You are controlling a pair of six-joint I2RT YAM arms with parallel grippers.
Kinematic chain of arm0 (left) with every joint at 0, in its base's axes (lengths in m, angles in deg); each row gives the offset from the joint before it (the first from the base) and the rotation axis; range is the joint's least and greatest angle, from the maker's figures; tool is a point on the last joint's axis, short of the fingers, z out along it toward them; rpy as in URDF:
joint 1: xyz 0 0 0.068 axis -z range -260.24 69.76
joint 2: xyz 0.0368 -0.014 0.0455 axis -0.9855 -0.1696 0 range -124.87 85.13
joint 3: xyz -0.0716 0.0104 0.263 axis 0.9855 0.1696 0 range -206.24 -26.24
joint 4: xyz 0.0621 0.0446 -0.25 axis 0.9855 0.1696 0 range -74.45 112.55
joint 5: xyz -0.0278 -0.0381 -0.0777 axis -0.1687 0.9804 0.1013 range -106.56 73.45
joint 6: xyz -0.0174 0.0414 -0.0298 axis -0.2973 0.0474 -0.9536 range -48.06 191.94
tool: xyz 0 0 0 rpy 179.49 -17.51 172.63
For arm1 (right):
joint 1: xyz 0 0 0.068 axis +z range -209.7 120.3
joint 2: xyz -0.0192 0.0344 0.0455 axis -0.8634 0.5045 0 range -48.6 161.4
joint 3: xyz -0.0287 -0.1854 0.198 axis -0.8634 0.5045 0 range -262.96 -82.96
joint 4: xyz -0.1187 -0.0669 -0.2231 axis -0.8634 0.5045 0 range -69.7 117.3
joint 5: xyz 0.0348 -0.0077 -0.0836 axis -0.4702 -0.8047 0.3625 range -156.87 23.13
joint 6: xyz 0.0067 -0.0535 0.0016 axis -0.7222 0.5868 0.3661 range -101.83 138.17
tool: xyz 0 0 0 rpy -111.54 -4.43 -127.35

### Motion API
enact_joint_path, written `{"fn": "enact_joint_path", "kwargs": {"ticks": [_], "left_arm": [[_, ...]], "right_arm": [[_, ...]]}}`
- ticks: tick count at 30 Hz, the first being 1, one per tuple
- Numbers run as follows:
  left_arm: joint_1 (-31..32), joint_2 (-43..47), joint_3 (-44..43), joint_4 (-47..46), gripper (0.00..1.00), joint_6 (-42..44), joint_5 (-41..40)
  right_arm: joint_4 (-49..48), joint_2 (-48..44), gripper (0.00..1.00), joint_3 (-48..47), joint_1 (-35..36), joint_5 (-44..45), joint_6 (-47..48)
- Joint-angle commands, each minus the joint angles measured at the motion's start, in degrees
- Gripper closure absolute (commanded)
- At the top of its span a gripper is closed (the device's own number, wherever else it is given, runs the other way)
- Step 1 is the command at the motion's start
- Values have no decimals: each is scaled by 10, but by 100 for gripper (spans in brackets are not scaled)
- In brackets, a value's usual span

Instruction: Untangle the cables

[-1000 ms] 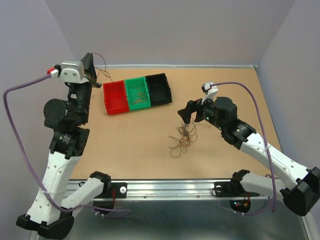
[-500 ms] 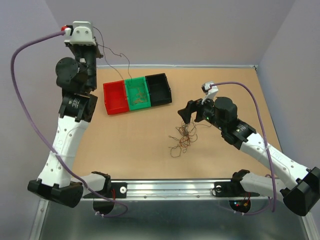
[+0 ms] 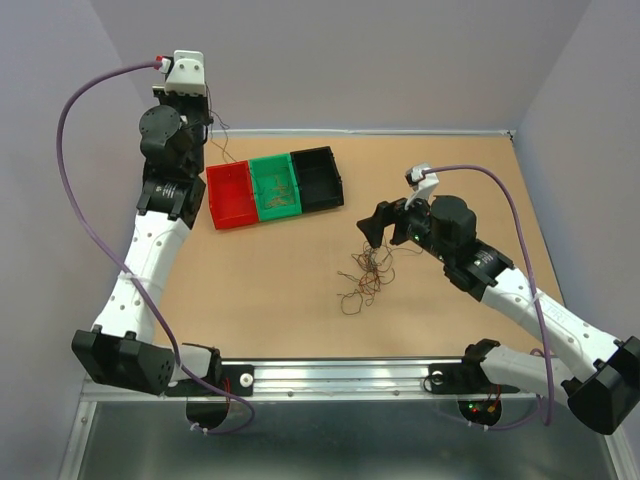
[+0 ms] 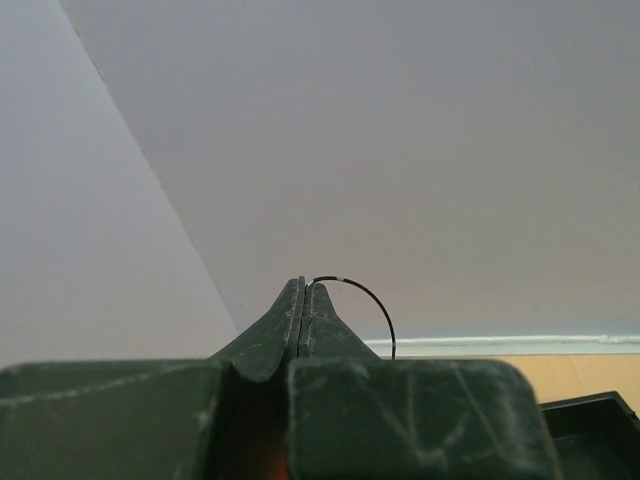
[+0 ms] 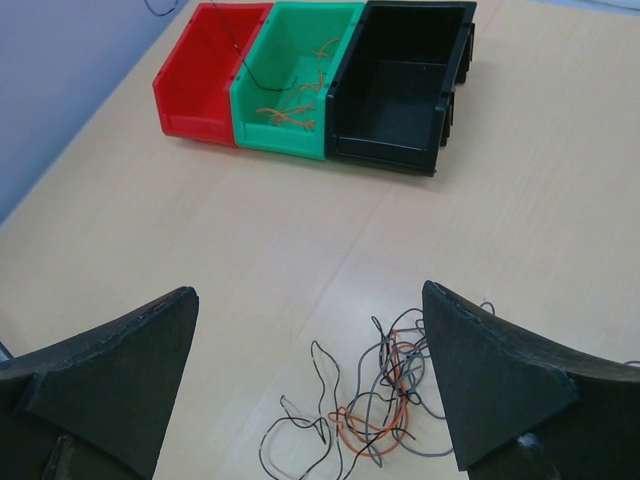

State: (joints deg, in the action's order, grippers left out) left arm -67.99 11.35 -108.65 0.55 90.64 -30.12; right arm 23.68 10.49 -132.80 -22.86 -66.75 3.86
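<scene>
The cables are a small tangle of thin dark, grey and orange wires on the table's middle; they also show in the right wrist view. My right gripper is open and empty well above and behind the tangle, its jaws wide apart. My left gripper is raised high at the back left and shut on one thin dark wire, pinched at the fingertips. The wire's loose end hangs down over the red bin.
Three bins stand in a row at the back left: red, green with several orange wires inside, and black. They also show in the right wrist view: red, green, black. Walls close in at left and back.
My left arm has come down a little and swung back, carrying the dark wire with it. The right arm and the tangle have not moved.
</scene>
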Motion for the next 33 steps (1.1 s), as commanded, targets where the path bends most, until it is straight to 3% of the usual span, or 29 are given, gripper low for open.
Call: {"fn": "enact_joint_path", "kwargs": {"ticks": [1,10,17,24,30,33], "left_arm": [[-4,20,-31,-46,100,-10,11],[-4,-4,-140,-16,100,4,-1],[-4,-8,-161,-23,100,9,-12],[-9,0,-80,-64,100,22,-19],[-55,3,-23,-78,100,-19,17],[-74,29,64,-113,100,-42,45]], "right_arm": [[-28,-9,2,11,4,10,9],[-44,-6,2,11,4,12,10],[-44,-5,2,11,4,11,10],[-44,-5,2,11,4,8,11],[-44,-5,2,10,4,8,11],[-44,-6,2,11,4,7,10]]}}
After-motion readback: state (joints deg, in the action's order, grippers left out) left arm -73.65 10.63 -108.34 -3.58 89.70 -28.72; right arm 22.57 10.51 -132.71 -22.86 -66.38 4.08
